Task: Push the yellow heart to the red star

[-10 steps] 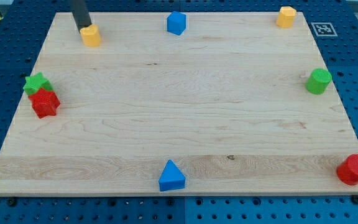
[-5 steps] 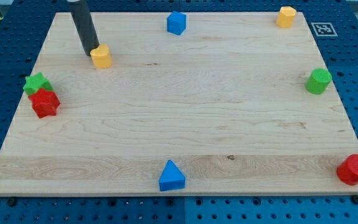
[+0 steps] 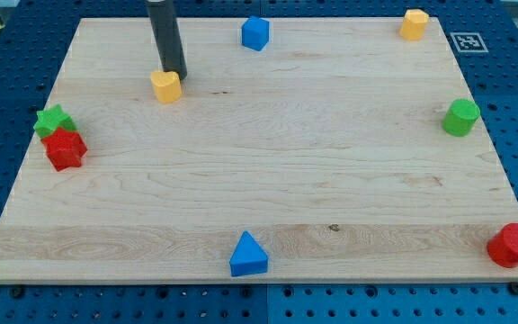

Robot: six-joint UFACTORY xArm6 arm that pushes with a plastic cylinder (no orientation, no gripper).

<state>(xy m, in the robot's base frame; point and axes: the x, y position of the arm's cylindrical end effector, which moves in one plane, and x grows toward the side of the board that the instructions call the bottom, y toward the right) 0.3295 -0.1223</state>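
The yellow heart (image 3: 165, 86) lies on the wooden board in the upper left part of the view. My tip (image 3: 175, 74) is touching its upper right edge, with the dark rod rising towards the view's top. The red star (image 3: 65, 148) sits at the board's left edge, below and left of the heart, and touches the green star (image 3: 52, 120) just above it.
A blue cube (image 3: 255, 33) sits at the top middle, a yellow block (image 3: 414, 24) at the top right, a green cylinder (image 3: 461, 118) at the right edge, a red cylinder (image 3: 513, 245) at the bottom right, and a blue triangle (image 3: 248, 256) at the bottom middle.
My tip has moved down and to the right, and the yellow heart has slid with it from the top left corner towards the view's lower right. The other blocks have not moved.
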